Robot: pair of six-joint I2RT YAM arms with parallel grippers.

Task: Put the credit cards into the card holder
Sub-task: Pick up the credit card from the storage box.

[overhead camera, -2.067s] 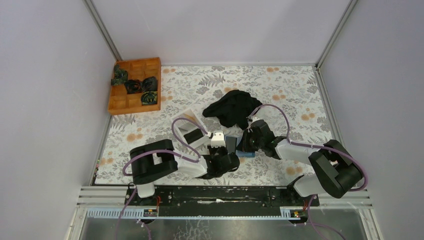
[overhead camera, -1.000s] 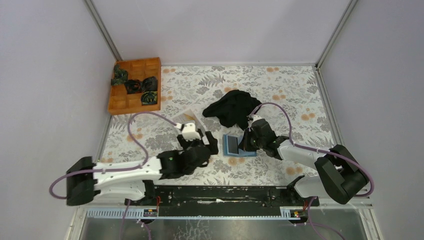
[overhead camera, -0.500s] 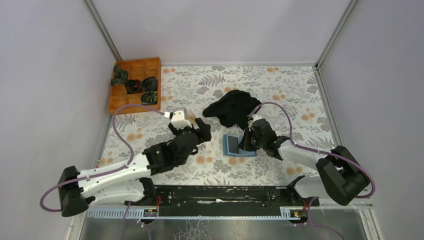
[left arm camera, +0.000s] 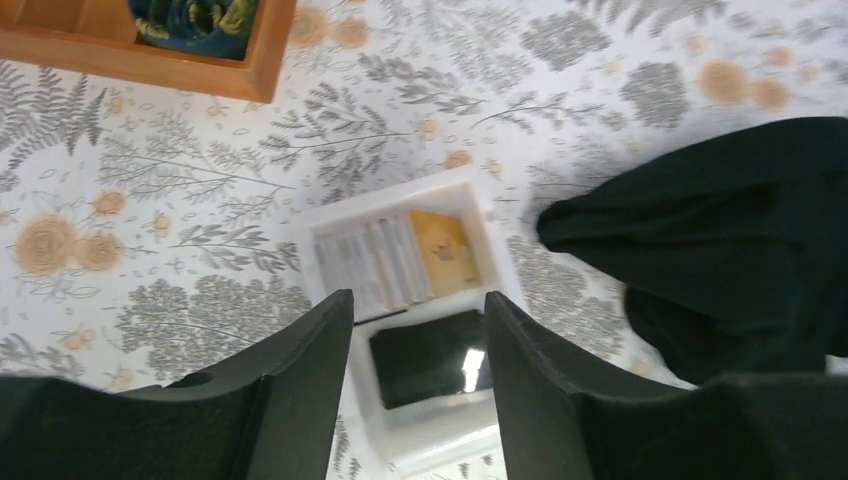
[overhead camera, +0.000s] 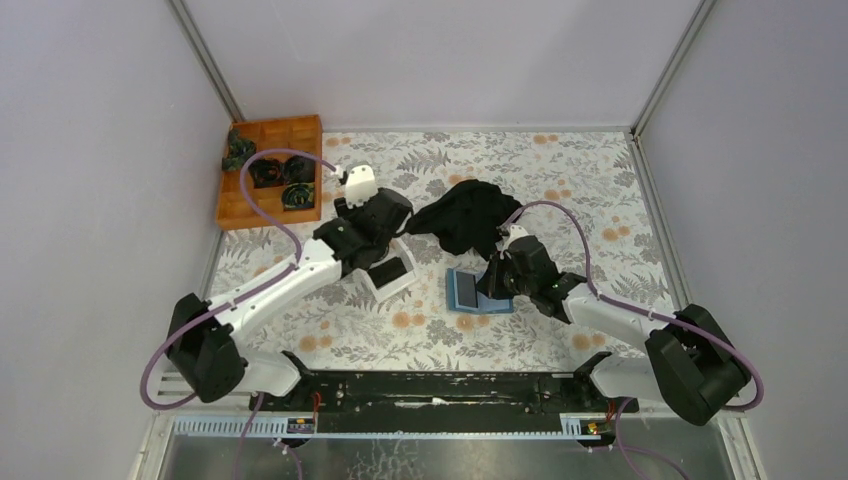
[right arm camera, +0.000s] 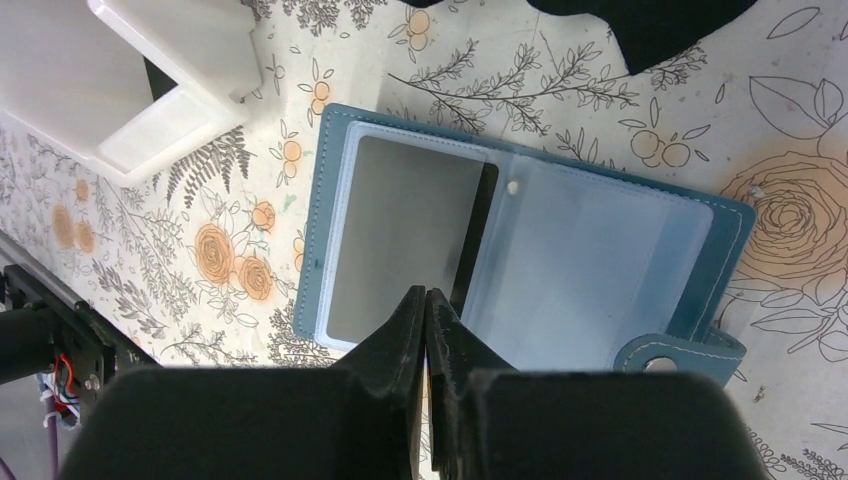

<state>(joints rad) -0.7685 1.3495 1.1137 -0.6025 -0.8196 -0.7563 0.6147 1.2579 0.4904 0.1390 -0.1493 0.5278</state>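
While the teal-blue rectangular card holder (right arm camera: 590, 230) lies open on the floral table cover (right arm camera: 800, 300), one dark card (right arm camera: 400, 235) sits in its left clear pocket; the right pocket looks empty. Right gripper (right arm camera: 428, 300): fingers pressed together, empty, over the holder; contact unclear. Left gripper (left arm camera: 418, 305): fingers apart, above the white shallow tray (left arm camera: 470, 190), which holds a black card (left arm camera: 425, 355) and several pale cards (left arm camera: 370, 265). Judgement: one in, most left.
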